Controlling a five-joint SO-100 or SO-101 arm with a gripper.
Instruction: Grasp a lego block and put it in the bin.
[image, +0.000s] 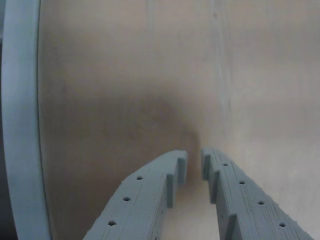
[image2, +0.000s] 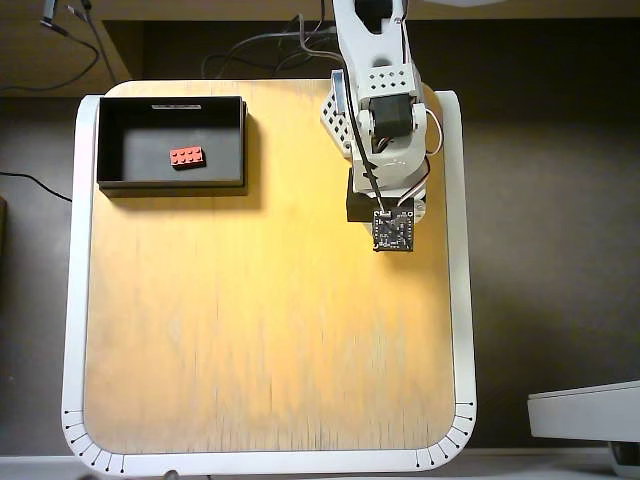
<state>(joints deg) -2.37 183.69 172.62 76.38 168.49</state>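
Observation:
The red lego block (image2: 187, 156) lies flat on the dark floor of the bin (image2: 108, 140), a shallow black tray at the table's back left in the overhead view. The arm (image2: 385, 110) is folded over the back right of the table, well apart from the bin. In the wrist view my gripper (image: 194, 162) hangs over bare wood. Its grey fingers (image: 145, 200) are closed to a narrow slit and hold nothing. Neither the block nor the bin shows in the wrist view.
The wooden table (image2: 260, 320) has a white rim (image2: 72, 300), which also runs down the left edge of the wrist view as a white rim (image: 20, 125). Cables (image2: 260, 50) lie behind the table. A grey device corner (image2: 585, 415) sits off the table at the lower right.

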